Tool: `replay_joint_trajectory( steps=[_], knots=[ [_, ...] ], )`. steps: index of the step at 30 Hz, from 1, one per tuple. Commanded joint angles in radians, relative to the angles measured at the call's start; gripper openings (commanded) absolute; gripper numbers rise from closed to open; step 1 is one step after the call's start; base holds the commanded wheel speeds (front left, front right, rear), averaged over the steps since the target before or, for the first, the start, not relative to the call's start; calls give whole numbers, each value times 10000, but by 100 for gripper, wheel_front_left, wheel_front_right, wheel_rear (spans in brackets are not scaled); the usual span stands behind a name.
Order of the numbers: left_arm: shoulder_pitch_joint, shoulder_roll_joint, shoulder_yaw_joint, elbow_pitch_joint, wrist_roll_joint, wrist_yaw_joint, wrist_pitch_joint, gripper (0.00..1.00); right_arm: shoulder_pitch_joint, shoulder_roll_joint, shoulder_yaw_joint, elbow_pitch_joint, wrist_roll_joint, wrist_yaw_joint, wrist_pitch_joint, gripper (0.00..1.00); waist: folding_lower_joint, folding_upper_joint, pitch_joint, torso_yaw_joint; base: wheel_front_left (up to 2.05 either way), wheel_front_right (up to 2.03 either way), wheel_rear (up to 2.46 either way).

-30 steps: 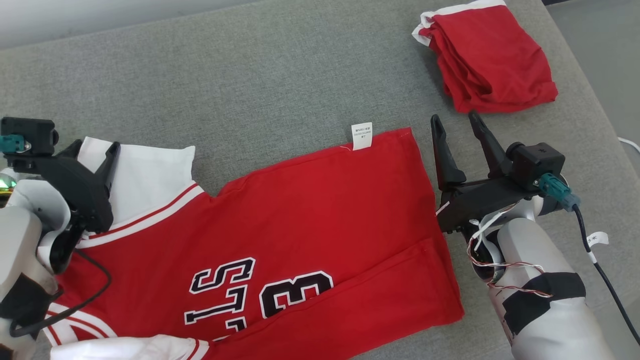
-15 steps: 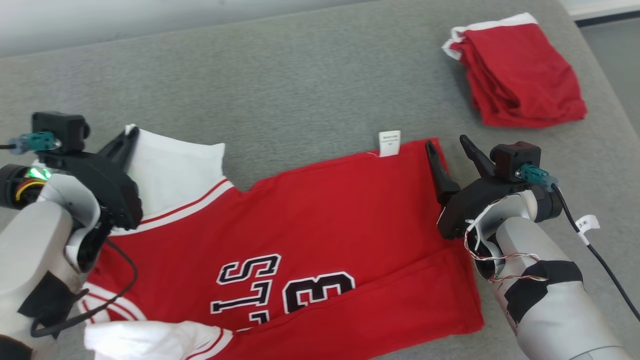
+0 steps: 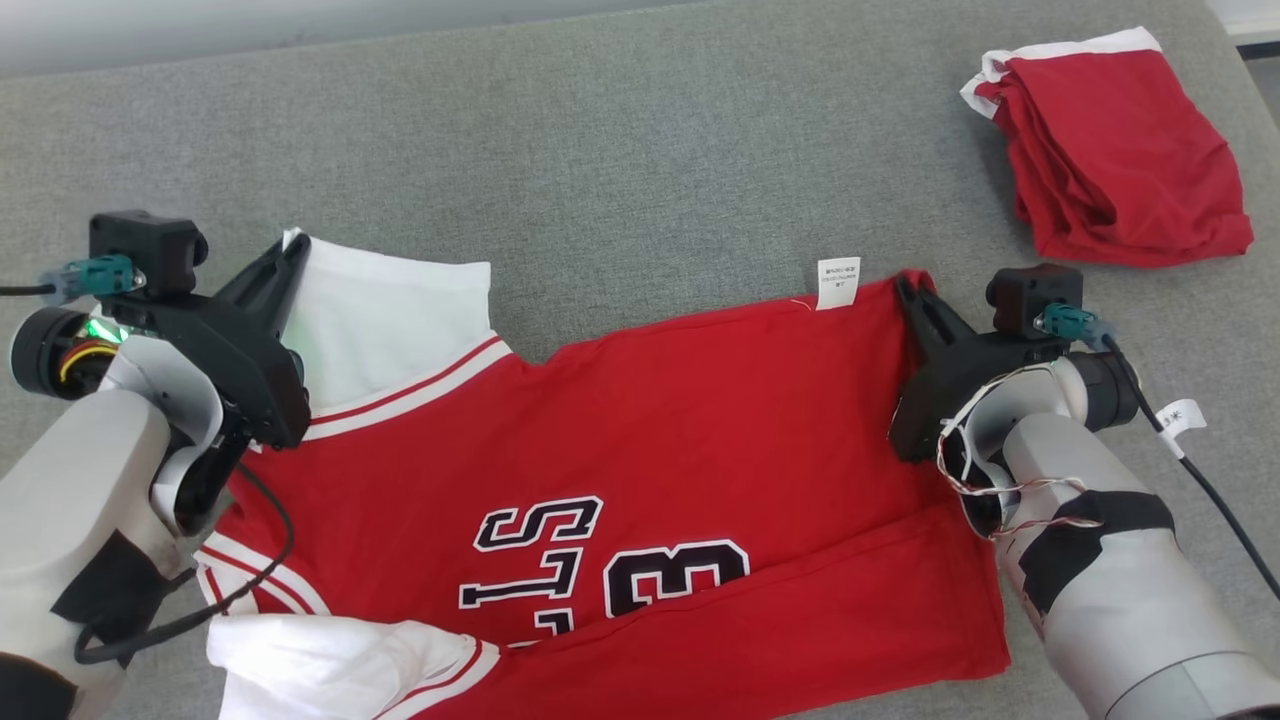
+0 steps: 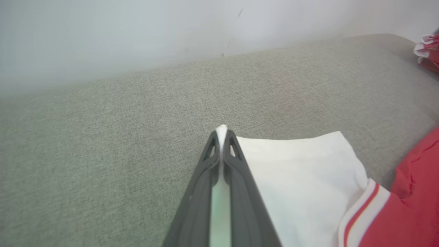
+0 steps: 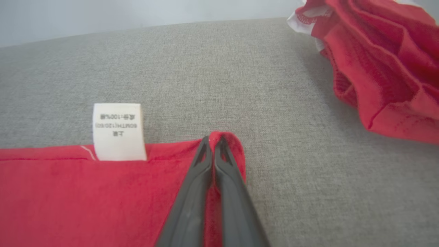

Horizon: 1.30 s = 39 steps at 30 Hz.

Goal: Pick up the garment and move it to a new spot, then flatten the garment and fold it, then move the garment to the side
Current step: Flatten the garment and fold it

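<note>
The garment is a red jersey with white sleeves and black lettering, lying on the grey cushion with its near side folded over. My left gripper is shut on the far corner of its white sleeve; that white edge sits pinched between the fingers. My right gripper is shut on the red hem corner just right of the white care label. In the right wrist view the two dark fingers meet with red cloth between them.
A second red garment lies folded in a bundle at the far right of the cushion, also seen as red folds. Bare grey cushion stretches beyond the jersey. A pale wall rises behind its far edge.
Both grippers have gone from open to shut, the left first on the sleeve corner, then the right on the hem corner. The head camera has shifted, sliding the scene rightward.
</note>
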Motion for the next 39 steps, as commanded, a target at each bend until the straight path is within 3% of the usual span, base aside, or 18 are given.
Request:
replay_joint_trajectory(
  steps=[1, 8, 11, 17, 20, 26, 31, 39],
  knots=[
    [-154, 67, -31, 46, -195, 15, -148, 0, -208, -72, 11, 76, 74, -19, -213, 0, 0, 0, -9, 27, 0, 0, 0],
    [-341, -5, -45, 235, -209, 15, -997, 0, -453, -85, -97, 447, -31, -19, -763, 0, 0, 0, -379, 206, 0, 0, 0],
    [93, -88, -265, 54, -292, 15, -1342, 0, -51, 92, -58, 411, 243, -19, -880, 0, 0, 0, -724, 298, 0, 0, 0],
    [1153, -103, -234, -522, -584, 15, -2064, 0, 970, -224, 50, -105, 587, -19, -1017, 0, 0, 0, -1414, 560, 0, 0, 0],
    [2024, -32, 14, -1079, -616, 88, -2317, 0, 1709, -583, -18, -692, 882, -19, -1034, 0, 0, 0, -1771, 690, 0, 0, 0],
    [4335, -3, 1126, -3270, -1, 685, -2391, 0, 3239, -964, -363, -1907, 1528, -19, -1034, 0, 0, 0, -2199, 942, 0, 0, 0],
    [6231, -391, 1837, -4782, 698, 1101, -2393, 0, 4371, -1132, -983, -2867, 1908, -19, -1033, 0, 0, 0, -2347, 1311, 0, 0, 0],
    [8084, -1299, 2704, -5232, 1410, 1163, -2396, 0, 5759, -1166, -1448, -3811, 2021, -19, -1034, 0, 0, 0, -2571, 1603, 0, 0, 0]
  ],
)
